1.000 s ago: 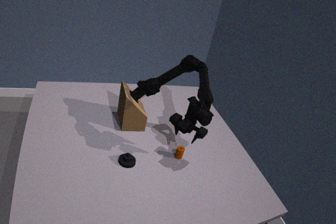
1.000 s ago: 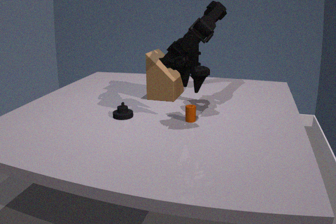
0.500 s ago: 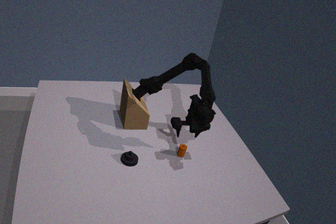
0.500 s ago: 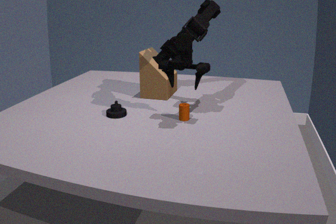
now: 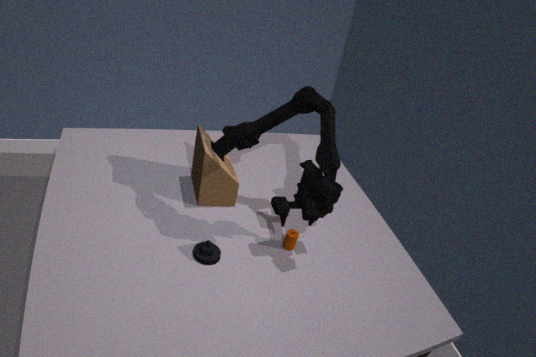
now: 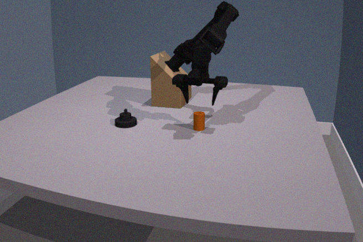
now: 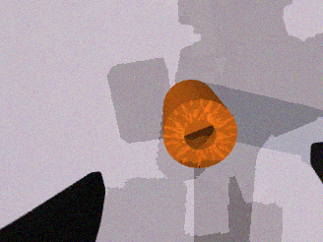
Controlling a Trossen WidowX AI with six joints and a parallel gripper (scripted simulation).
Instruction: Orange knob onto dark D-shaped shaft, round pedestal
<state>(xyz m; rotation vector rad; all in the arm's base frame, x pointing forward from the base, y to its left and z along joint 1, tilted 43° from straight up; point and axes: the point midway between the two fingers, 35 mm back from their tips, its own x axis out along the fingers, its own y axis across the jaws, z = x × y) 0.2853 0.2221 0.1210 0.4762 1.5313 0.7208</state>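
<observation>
On the pale table [image 5: 129, 296] [image 6: 187, 169], my orange knob [image 5: 290, 240] [image 6: 198, 121] [image 7: 199, 134] is standing upright, hole facing up; the round pedestal [image 5: 206, 253] [image 6: 125, 121] sits well apart from it, its dark shaft [image 5: 207, 243] [image 6: 125, 111] poking up bare, so yeah, the knob isn't on. I've got the claw [image 5: 296, 225] [image 6: 200, 104] spread wide with nothing pinched, tips pointing down and above the knob; the wrist view has a dark finger at either side of the frame. Behind all that there's a wooden wedge block [image 5: 217, 188] [image 6: 165, 89] with the black arm [image 5: 277, 117] [image 6: 202, 36] coming off its sloped face; nothing solid stands between knob and pedestal, just shadows from the arm lying around both.
</observation>
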